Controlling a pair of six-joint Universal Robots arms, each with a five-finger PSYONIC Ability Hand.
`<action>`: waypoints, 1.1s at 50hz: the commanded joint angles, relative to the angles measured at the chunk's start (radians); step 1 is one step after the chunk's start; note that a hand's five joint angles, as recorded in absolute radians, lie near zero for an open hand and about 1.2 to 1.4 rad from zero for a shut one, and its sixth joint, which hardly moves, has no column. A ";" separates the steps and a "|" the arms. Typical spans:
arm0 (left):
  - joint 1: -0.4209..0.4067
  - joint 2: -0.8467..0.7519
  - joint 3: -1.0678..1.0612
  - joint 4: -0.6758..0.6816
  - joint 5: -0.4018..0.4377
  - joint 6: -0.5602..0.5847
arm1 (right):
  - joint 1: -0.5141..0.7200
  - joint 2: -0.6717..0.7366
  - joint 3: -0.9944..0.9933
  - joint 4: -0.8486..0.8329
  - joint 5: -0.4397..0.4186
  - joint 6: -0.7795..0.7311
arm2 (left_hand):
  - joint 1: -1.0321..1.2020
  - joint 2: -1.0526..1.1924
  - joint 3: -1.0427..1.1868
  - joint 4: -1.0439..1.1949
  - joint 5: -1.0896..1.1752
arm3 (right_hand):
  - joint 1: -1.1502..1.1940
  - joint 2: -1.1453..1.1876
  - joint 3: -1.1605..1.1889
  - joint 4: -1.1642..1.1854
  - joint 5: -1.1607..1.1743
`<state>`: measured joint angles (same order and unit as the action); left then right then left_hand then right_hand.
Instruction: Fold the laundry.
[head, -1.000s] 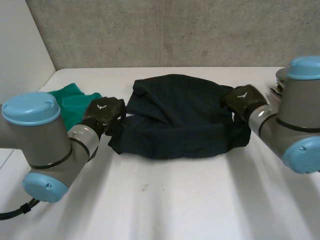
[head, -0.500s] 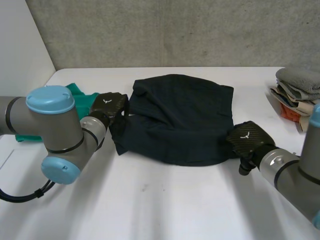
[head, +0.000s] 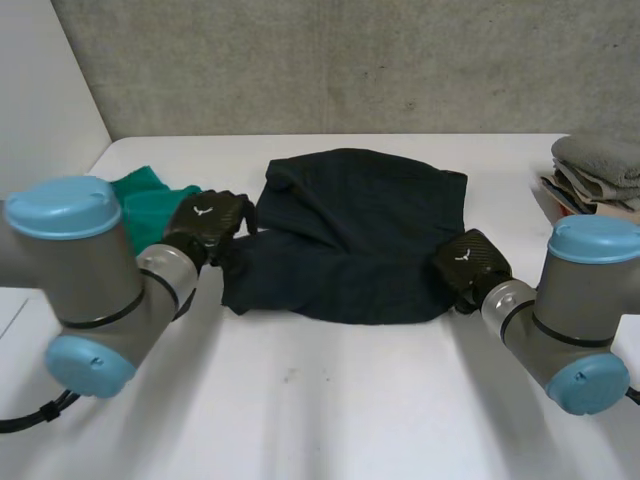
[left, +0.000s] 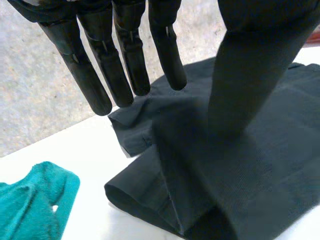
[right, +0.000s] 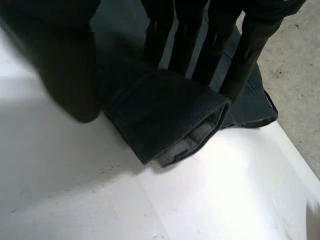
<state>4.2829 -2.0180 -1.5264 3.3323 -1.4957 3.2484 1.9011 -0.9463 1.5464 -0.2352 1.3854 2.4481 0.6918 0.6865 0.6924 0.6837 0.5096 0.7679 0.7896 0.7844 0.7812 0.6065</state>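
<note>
Garment (head: 360, 235), dark navy, lies bunched mid table (head: 330, 400). L hand (head: 205, 225) sits at its left edge; I see fingers (left: 125, 65) straight and spread, gripping nothing. R hand (head: 468, 265) at the near right corner, fingers (right: 215, 40) straight against the folded edge, thumb apart. Green cloth (head: 145, 205) beside L hand.

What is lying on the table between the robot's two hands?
A dark cloth spans the whole stretch between the left hand and the right hand, with one hand at each end of it, as the head view shows.
</note>
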 joint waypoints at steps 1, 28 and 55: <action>0.003 0.165 -0.153 0.003 0.011 -0.001 | -0.004 0.001 -0.019 0.001 -0.002 0.000 | 0.003 0.009 0.003 0.011 0.011 | 0.628 0.606 0.612 0.615 0.615; -0.071 -0.129 -0.069 0.171 -0.008 0.326 | -0.011 -0.075 0.043 0.033 0.006 0.009 | -0.003 0.003 -0.003 0.005 0.005 | 0.628 0.607 0.612 0.615 0.615; -0.014 0.444 0.359 -0.345 0.006 0.019 | -0.002 -0.485 -0.540 0.559 0.101 0.022 | 0.705 0.710 0.704 0.713 0.712 | 0.628 0.607 0.612 0.615 0.615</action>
<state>4.2383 -1.6059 -1.3354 3.1815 -1.4915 3.2602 1.9015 -1.3992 1.1909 0.1859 1.4797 2.4677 1.1519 1.1961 1.1929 1.1974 0.9771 1.1196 1.1585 1.1828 1.2004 0.9868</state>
